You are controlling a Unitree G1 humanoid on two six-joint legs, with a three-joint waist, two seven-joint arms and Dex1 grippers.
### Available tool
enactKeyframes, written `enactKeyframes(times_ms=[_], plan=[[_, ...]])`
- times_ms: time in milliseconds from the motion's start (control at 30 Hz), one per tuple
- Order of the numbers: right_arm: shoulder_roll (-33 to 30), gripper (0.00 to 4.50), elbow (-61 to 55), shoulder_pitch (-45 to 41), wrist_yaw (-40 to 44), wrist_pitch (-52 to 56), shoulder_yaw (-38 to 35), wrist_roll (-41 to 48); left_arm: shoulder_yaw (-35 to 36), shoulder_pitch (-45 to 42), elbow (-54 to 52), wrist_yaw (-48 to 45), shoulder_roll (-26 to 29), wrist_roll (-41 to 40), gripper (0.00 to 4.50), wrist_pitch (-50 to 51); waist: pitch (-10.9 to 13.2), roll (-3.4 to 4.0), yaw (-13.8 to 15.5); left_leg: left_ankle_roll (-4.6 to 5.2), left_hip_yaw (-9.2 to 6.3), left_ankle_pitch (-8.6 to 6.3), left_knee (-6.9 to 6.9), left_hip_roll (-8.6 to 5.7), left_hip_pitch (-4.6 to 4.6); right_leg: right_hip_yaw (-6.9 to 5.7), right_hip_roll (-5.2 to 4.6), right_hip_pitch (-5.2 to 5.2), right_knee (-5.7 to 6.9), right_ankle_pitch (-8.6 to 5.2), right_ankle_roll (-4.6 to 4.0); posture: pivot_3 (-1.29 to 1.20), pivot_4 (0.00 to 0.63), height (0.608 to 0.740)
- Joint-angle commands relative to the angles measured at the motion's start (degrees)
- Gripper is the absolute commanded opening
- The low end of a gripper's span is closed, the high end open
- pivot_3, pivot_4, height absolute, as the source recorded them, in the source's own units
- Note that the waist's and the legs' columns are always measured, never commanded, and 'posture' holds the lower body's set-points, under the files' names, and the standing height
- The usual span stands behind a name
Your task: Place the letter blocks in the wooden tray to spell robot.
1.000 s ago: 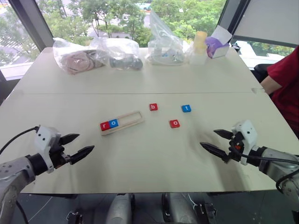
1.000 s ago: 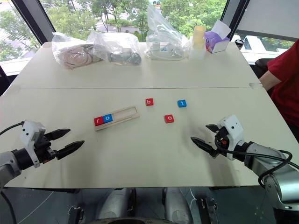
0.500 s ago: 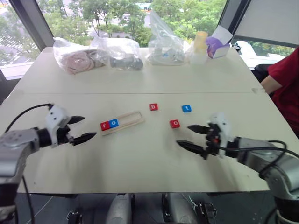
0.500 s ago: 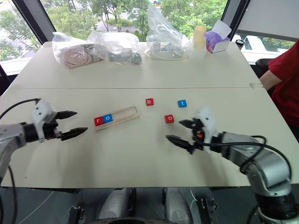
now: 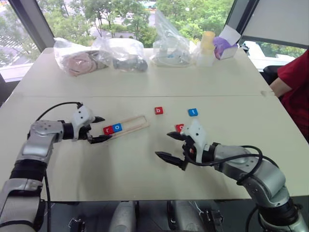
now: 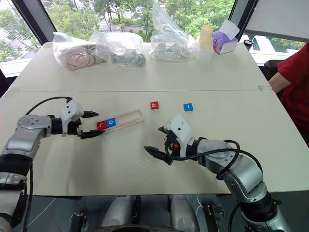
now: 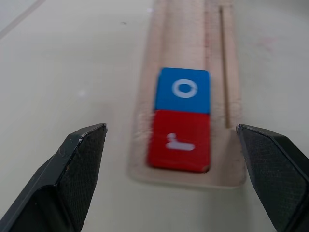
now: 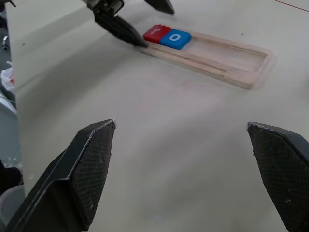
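Already two of five tiles are seated: the red r block [image 5: 108,129] and the blue o block [image 5: 117,127] lie touching, side by side, at the left end of the wooden tray [image 5: 136,122]; the remainder of its groove is bare. Three letters are left on the desk [image 5: 145,77]: the red b block [image 5: 158,110] just past the tray's right end, the blue t block [image 5: 192,112] further toward the right edge, and the red o block [image 5: 179,127], partly hidden behind the right gripper [image 5: 170,146].

Tray position is noted as mid-desk, nearer the front edge than the back. Its long axis runs roughly left to right, the right end angled slightly toward the back edge.

The left gripper [image 5: 99,129] is seen spread wide and empty, its fingertips flanking the tray's left end by the r block. The right gripper is likewise spread wide, nothing held, hovering just in front of the red o block.
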Motion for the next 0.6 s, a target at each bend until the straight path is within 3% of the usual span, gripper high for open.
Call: enactKeyframes(times_ms=[33, 267, 433, 600], plan=[[-0.7, 4.45, -1.3, 0.1, 0.2, -1.6, -1.8, -0.8, -0.3, -0.7, 0.2, -1.1, 0.0, 0.9, 4.50, -1.4, 0.0, 0.00, 0.0, 0.00, 0.00, 0.00, 0.00, 0.00, 0.00, 0.00, 0.01, 0.00, 0.02, 0.00, 0.00, 0.00, 0.150, 0.740], [-1.1, 4.45, -0.5, 0.1, 0.6, -2.1, -2.6, -1.8, -2.1, 0.1, 3.5, -0.4, -1.4, 4.3, 4.50, -4.1, 0.0, 0.02, 0.1, 0.00, -0.01, 0.00, 0.01, 0.00, 0.10, -0.01, 0.02, 0.08, 0.05, 0.00, 0.01, 0.00, 0.150, 0.740], [-1.6, 4.50, -0.3, 0.4, 1.0, -2.1, -3.1, -2.1, -1.7, 0.2, 4.1, -1.2, -2.0, 3.8, 3.11, -4.2, -0.1, 0.03, 0.2, 0.00, -0.01, 0.00, 0.04, 0.00, 0.20, -0.03, 0.01, 0.22, 0.05, 0.00, 0.00, 0.00, 0.150, 0.740], [-1.8, 4.50, 0.3, 1.6, 0.5, -2.3, -6.7, -1.8, -0.3, -0.7, 2.3, -0.6, -2.0, 2.8, 3.11, -4.7, -0.1, 0.03, 0.2, 0.00, -0.04, 0.00, 0.07, 0.00, 0.20, -0.02, 0.00, 0.24, 0.05, 0.00, -0.01, 0.00, 0.150, 0.740]])
